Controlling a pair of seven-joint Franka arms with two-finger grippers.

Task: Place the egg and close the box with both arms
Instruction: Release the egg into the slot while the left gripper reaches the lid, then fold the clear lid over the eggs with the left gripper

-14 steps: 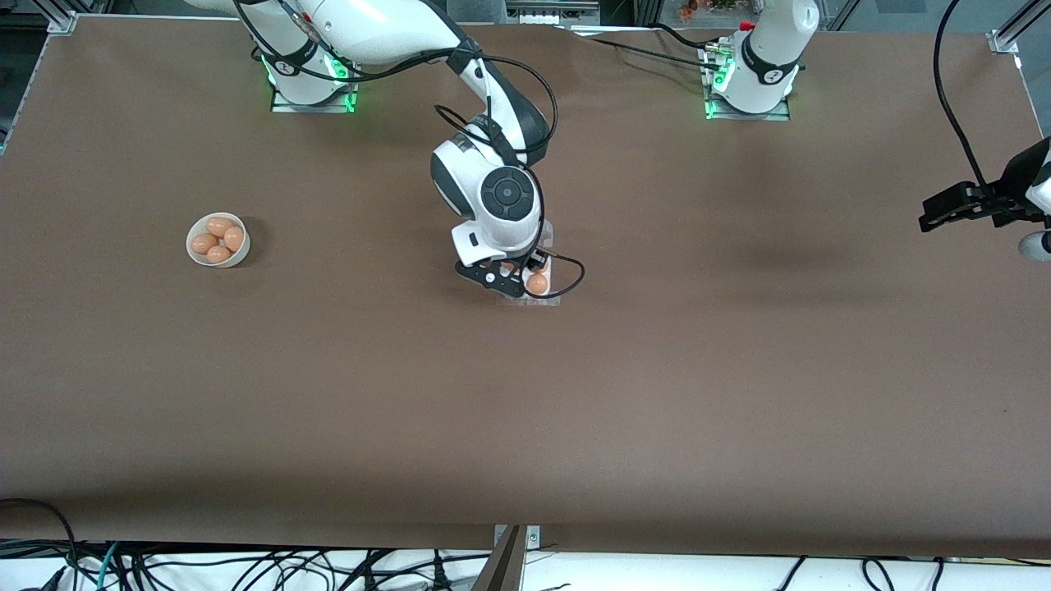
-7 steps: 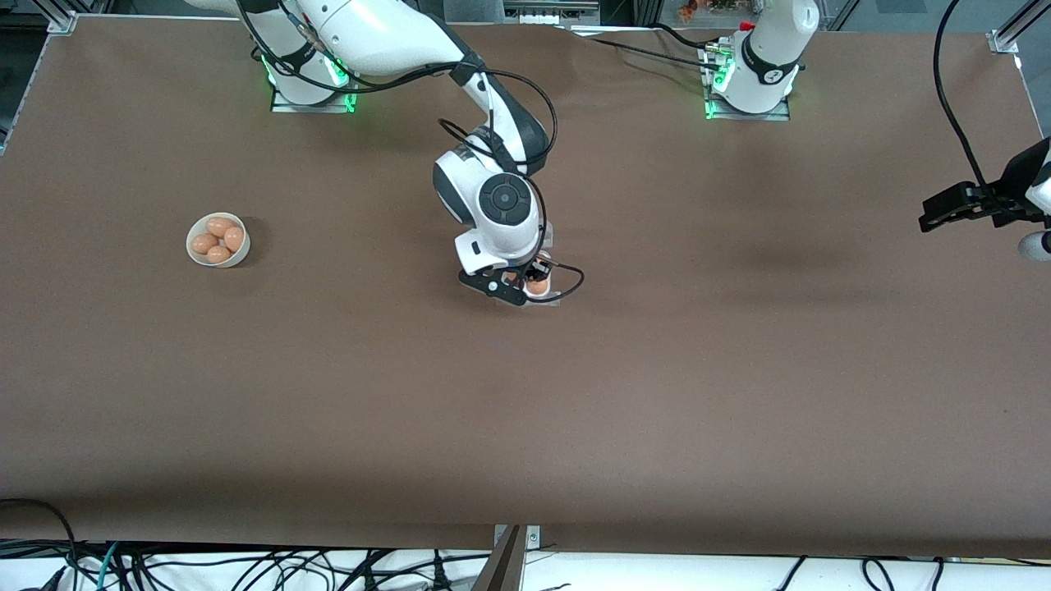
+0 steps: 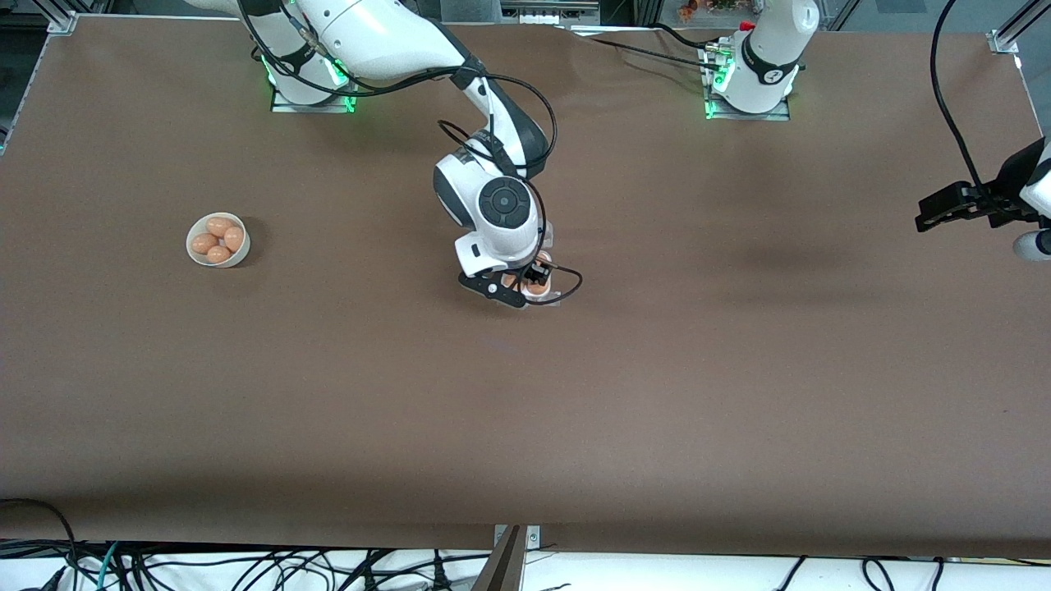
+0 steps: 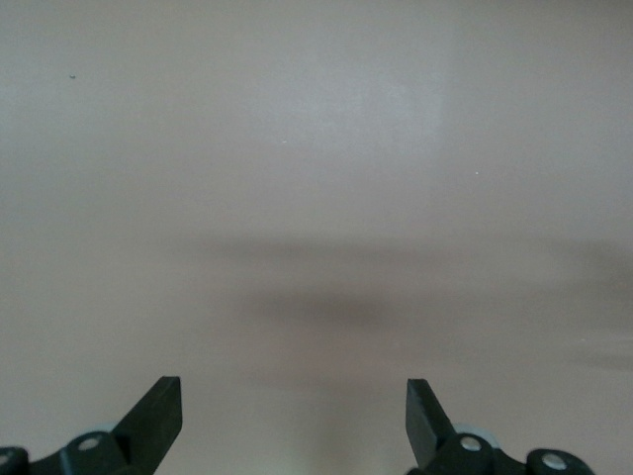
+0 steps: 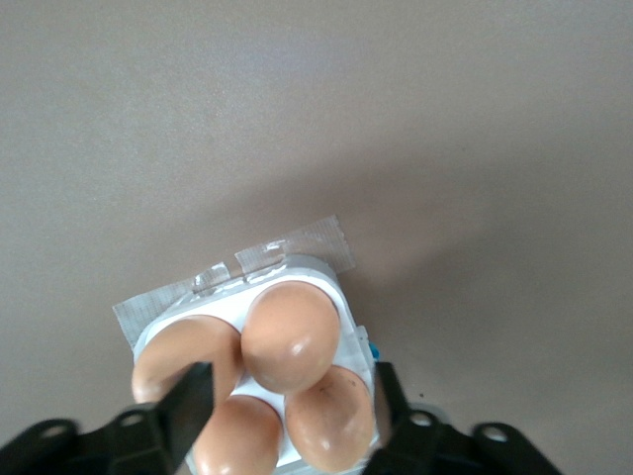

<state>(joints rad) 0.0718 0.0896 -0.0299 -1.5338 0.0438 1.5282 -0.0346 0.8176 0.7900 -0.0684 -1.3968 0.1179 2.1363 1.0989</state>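
The box [image 5: 346, 327], a white egg tray taped to the table, has a tan egg in each cup I can see. The egg [image 5: 289, 334] farthest from my fingers stands highest. My right gripper [image 5: 289, 401] is open low over the tray, one finger at each side of the nearest two eggs [image 5: 331, 416]. In the front view the right gripper [image 3: 530, 285] hides most of the box [image 3: 550, 300] at the table's middle. My left gripper [image 3: 932, 217] waits at the left arm's end of the table. In its wrist view the left gripper [image 4: 292, 401] is open over bare table.
A round white bowl [image 3: 197, 256] with several tan eggs [image 3: 218, 238] stands toward the right arm's end of the table. Strips of clear tape [image 5: 297, 247] hold the tray to the brown table. Cables hang along the table edge nearest the front camera.
My right gripper has shifted slightly toward the front camera and settled lower over the egg tray. The left arm has barely moved.
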